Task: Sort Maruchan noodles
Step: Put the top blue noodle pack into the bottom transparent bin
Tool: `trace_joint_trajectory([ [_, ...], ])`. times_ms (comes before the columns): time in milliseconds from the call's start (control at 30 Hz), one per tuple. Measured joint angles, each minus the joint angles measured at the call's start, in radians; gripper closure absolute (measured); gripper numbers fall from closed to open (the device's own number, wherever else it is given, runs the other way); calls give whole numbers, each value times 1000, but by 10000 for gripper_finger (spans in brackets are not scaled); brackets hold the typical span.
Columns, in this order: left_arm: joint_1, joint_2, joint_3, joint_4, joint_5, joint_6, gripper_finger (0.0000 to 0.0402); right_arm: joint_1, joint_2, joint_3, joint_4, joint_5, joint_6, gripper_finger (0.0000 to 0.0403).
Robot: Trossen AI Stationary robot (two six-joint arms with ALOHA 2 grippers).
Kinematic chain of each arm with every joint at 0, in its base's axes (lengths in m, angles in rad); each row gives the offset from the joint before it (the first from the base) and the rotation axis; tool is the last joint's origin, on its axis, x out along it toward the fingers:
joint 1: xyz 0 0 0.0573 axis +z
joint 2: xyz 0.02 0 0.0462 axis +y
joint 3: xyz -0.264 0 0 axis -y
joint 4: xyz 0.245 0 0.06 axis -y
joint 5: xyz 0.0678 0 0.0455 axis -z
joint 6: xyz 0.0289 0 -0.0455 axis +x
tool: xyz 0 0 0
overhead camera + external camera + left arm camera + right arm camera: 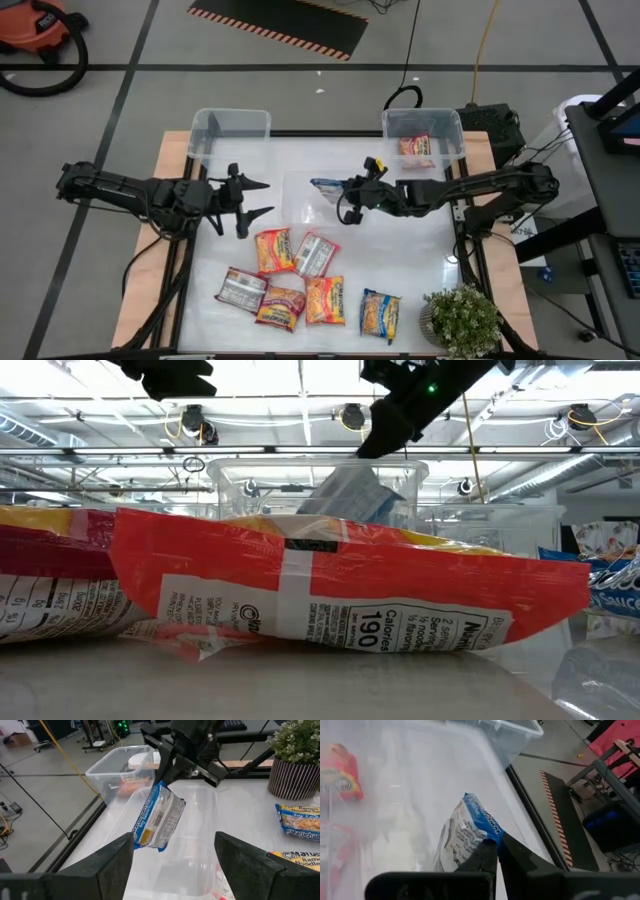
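The right gripper (345, 188) pinches a blue-edged Maruchan packet (328, 187) by one edge, hanging over the middle clear bin (295, 205). Lower it inside the walls before release. Left gripper (262, 197) waits spread open beside the bin; six packets (300, 278) lie on the table

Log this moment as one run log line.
right gripper: shut on blue packet over middle bin | left gripper: open, waiting
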Motion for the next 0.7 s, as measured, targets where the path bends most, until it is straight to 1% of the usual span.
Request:
trace_joint_trajectory([
  [100,0,0,0,-3,1,0,119,0,0,-12,0,-12,12,397],
  [400,0,0,0,-7,2,4,119,1,0,-16,8,-170,39,393],
  [500,0,0,0,-8,2,4,119,1,0,-15,24,-212,62,378],
  [700,0,0,0,-9,2,3,119,1,0,-15,64,-230,87,324],
])
